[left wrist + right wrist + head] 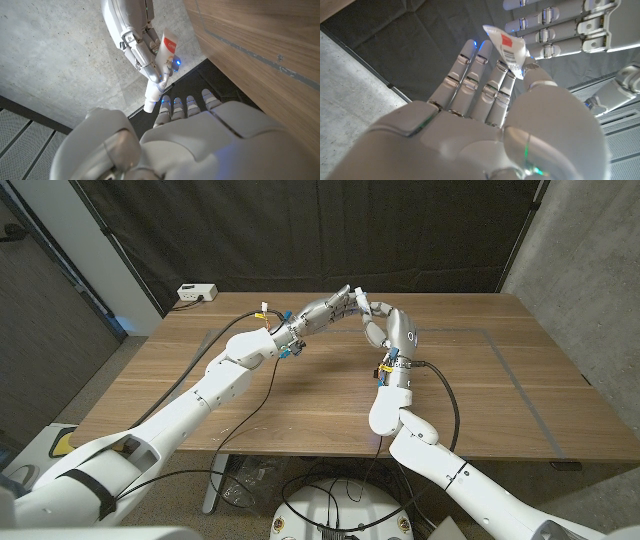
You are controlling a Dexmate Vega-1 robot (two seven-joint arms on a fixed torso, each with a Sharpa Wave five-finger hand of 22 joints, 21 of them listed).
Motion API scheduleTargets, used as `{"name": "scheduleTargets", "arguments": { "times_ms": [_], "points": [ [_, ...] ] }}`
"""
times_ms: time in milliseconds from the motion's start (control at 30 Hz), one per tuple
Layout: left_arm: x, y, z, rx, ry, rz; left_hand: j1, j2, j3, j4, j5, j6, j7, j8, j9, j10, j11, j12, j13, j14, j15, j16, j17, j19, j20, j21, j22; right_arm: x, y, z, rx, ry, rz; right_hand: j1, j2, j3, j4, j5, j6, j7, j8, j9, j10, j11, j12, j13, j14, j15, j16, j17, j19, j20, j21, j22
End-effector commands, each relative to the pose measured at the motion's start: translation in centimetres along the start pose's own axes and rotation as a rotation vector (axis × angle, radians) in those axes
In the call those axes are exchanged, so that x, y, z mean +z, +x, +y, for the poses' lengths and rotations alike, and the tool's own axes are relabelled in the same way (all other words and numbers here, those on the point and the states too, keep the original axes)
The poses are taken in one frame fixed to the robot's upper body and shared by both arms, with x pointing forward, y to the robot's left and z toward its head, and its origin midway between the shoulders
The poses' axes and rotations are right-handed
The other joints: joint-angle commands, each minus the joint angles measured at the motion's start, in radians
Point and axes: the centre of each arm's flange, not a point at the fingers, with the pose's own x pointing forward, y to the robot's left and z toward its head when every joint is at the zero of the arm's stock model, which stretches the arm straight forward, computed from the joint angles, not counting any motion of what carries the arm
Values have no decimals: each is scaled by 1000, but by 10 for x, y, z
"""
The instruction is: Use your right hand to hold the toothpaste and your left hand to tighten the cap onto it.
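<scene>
Holding the toothpaste between thumb and fingers, the right hand is raised above the far middle of the table. The tube is white with a red label; in the left wrist view it is seen hanging from the right hand's fingers with its white cap end pointing toward the left hand. In the right wrist view the tube's flat crimped end is seen standing up past the right hand's fingertips.

The left hand is met fingertip to fingertip with the right one in the head view, just left of it. Its fingers are seen stretched out and close together, just beside the cap end; whether the cap is touched or pinched cannot be told.

A white power strip lies at the far left corner of the table, well apart from both hands. A dark curtain hangs behind the table, and a grey concrete wall stands at the far right. Black cables run along both arms.
</scene>
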Motion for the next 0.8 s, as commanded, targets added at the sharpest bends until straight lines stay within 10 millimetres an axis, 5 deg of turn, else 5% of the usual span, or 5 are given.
{"name": "scheduleTargets", "arguments": {
  "times_ms": [33,600,800],
  "points": [
    [-4,-11,-3,38,-26,14,1,6,-3,-5,6,3,-5,2,2,0,3,4,-1,2,2,1,-1,-4,3,4,0,-10,10,3,-9,-30,27,-2,10,7,0,6,33,-18,4,3,10,-1,-1,2,12,-62,-3,3,-3,-79,5,0],
    [-3,-27,-8,111,-43,3,6,9,-2,-7,7,0,-10,1,2,1,-1,5,-1,7,2,2,-1,-3,2,7,0,-23,21,9,18,-69,64,-2,9,9,0,7,33,-17,-1,3,10,5,-8,2,10,-62,-5,3,-5,-79,7,-1],
    [-2,-25,-6,125,-29,3,14,12,-1,-12,7,-33,-68,-9,2,6,-6,6,-1,14,-4,3,-1,4,3,10,0,-25,17,9,28,-72,72,-2,9,9,0,7,32,-18,-3,3,11,4,-9,2,12,-62,-5,3,-5,-79,8,-2]
  ]
}}
